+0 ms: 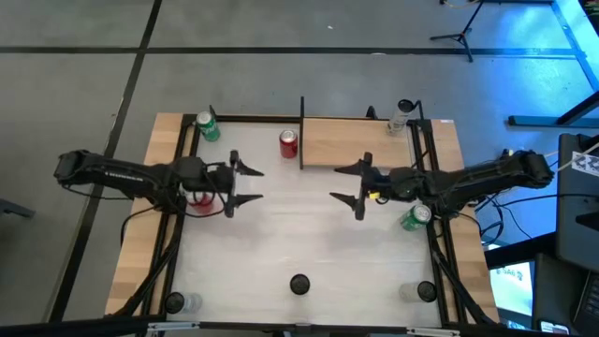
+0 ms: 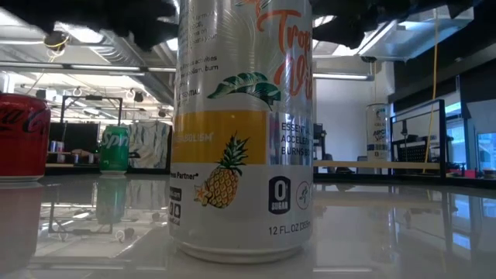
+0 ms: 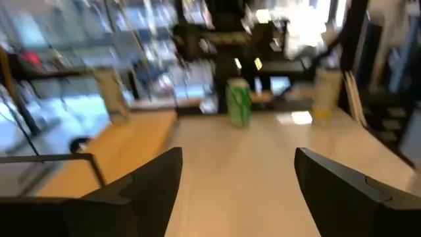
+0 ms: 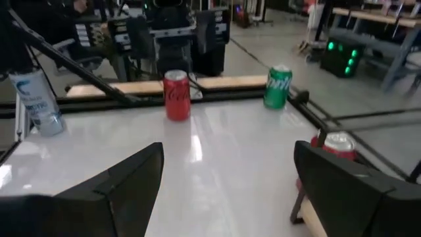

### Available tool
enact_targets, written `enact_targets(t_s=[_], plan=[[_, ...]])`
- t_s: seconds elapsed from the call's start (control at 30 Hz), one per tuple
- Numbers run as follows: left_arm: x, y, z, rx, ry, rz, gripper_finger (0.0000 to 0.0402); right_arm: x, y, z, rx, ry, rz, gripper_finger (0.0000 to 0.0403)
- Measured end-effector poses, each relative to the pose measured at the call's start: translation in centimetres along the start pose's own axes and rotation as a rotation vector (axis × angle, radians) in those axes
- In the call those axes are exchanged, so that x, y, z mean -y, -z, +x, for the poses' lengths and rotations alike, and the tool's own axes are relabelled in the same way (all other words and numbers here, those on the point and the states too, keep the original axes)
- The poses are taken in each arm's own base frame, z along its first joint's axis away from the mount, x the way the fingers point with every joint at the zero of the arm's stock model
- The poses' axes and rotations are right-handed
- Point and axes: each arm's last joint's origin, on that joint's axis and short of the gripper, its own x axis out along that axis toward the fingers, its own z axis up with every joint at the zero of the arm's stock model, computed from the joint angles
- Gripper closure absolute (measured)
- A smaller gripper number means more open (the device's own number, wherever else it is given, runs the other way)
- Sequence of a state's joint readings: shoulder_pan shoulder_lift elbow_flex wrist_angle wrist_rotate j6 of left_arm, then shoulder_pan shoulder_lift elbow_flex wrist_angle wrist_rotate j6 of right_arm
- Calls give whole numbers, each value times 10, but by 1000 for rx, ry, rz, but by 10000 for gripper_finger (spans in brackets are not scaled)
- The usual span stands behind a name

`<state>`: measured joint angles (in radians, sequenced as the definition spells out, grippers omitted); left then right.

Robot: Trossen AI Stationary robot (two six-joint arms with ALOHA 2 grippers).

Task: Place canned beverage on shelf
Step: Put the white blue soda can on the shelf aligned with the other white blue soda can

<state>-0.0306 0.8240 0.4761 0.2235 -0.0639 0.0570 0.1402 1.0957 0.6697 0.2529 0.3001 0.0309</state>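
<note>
Closest to the low camera stood a tall pineapple can point(image 2: 240, 147), upright on the white table point(image 1: 281, 243), and it filled the middle of that frame.

In the high view, the left gripper point(image 1: 247, 184) hung over the table left of centre. Its two fingers were spread apart and I saw nothing between them. The left wrist view showed the same: both dark fingers point(image 3: 151, 181) wide, with only bare tabletop in the gap. The right gripper point(image 1: 345, 183) faced it from right of centre, also spread and empty, and the two were well apart from each other.

Under the left arm stood a near red can point(image 1: 201, 198). Under the right arm, near the right edge of the table, stood a near green can point(image 1: 415, 217).

Farther up the frame I saw the far red can point(image 1: 288, 142). It stood upright on the white tabletop, just beside the left black upright of the shelf point(image 1: 356, 145), and not on the pale board. The board itself lay in the upper centre-right of the frame. A pale can point(image 1: 402, 114) stood at its upper right corner. A far green can point(image 1: 208, 126) stood in the upper left corner of the table, well apart from the shelf.
</note>
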Motion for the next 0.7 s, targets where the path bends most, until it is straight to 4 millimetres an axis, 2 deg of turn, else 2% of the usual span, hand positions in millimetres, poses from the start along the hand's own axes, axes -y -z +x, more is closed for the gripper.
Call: enact_targets(t_s=[0.17,0.33,0.53,0.7], plan=[[19,-38,7,-225,11,-13,126,-4,-3,8,75,-68,-63,65],[50,-69,17,-389,39,-2,128,-12,-6,14,155,-234,-122,65],[95,-90,32,-595,60,-6,129,-15,2,21,125,-286,-157,65],[132,-109,35,-701,55,-121,129,-14,1,21,135,-282,-173,65]])
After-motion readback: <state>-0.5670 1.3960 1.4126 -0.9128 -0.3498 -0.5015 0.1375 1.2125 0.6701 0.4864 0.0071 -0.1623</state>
